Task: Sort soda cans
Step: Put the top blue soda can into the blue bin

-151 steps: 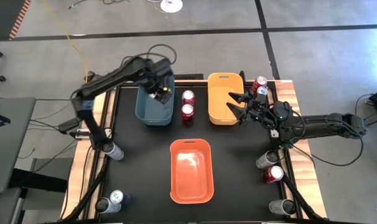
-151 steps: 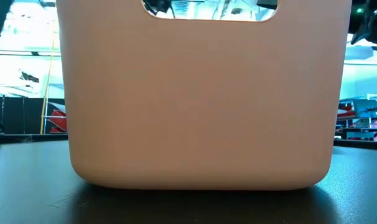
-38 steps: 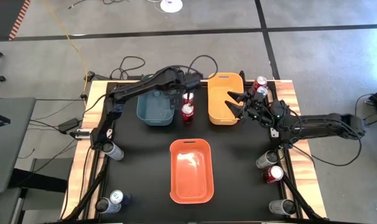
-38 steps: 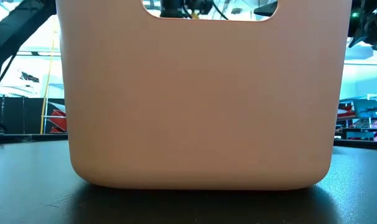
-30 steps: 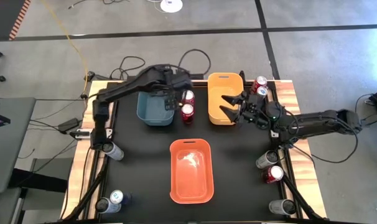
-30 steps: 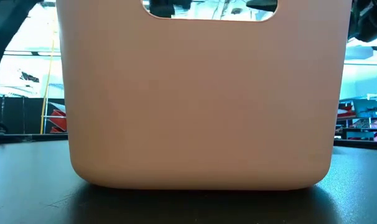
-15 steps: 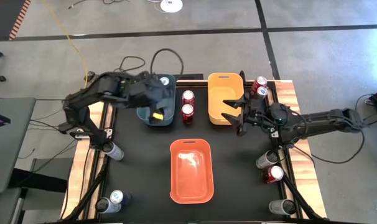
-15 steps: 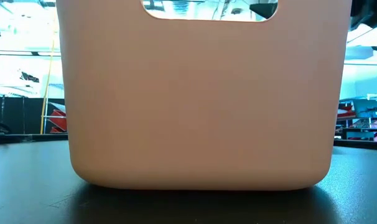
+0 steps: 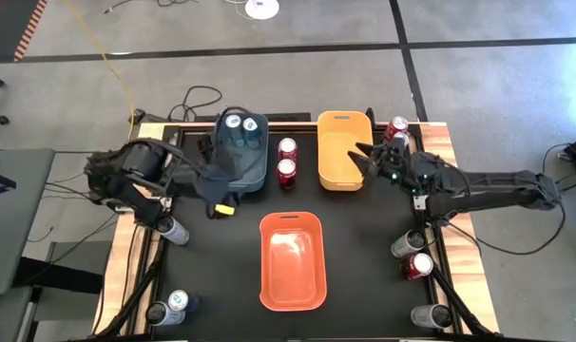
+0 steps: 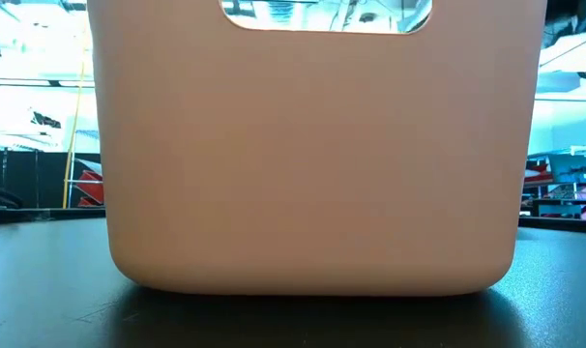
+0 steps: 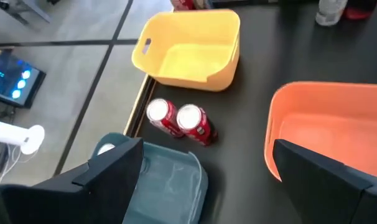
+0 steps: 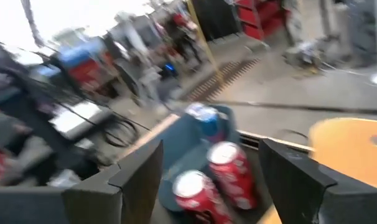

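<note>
Orange bin (image 10: 312, 155) fills the low view – two red cans (image 9: 287, 159) (upright) between blue bin (image 9: 242, 161) and yellow bin (image 9: 340, 157)

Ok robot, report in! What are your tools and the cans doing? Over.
Left tool open, empty, near blue bin. Right tool open, empty, by yellow bin. Two blue cans binned; two red cans waiting between bins.

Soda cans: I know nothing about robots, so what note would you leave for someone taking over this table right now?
Left gripper: open, empty, beside the blue bin.
Right gripper: open, empty, at the yellow bin's right side.
Done: two cans stand in the blue bin. The yellow bin and the orange bin look empty.
Left: two red cans between the blue and yellow bins, cans at the far right corner, three by the right edge, and three by the left edge.
</note>
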Tool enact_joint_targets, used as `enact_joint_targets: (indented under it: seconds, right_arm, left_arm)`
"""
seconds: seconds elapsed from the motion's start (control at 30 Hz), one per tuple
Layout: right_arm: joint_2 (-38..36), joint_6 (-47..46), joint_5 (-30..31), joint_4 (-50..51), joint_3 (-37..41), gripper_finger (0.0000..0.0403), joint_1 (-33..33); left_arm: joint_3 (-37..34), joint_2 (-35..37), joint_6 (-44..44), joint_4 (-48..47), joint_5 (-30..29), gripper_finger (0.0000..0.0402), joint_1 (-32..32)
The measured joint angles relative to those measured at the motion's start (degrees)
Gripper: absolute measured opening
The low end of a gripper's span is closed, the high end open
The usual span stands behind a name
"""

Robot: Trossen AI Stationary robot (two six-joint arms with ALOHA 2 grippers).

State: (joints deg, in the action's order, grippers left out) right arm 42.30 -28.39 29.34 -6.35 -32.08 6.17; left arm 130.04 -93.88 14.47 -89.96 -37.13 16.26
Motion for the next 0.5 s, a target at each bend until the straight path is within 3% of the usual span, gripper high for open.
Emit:
enact_joint_targets:
  seconds: [0.13, 0.27, 0.5]
  right_arm:
    - [0.8, -1.4, 1.2, 19.7, -10.5, 0.0265, 2.4]
    - [2.7, -1.6, 1.7, 35.5, -19.9, 0.0255, 4.3]
    - [6.9, -2.9, 4.4, 55.4, -27.8, 0.0245, 12.9]
  left_arm:
    - [-8.5, 2.5, 2.6, 0.7, -0.3, 0.0354, -0.3]
    - [-22.0, 7.4, 4.5, 4.3, -1.5, 0.0354, -0.9]
    - [-51.7, 24.0, 1.1, 29.6, 0.0, 0.0354, -2.6]
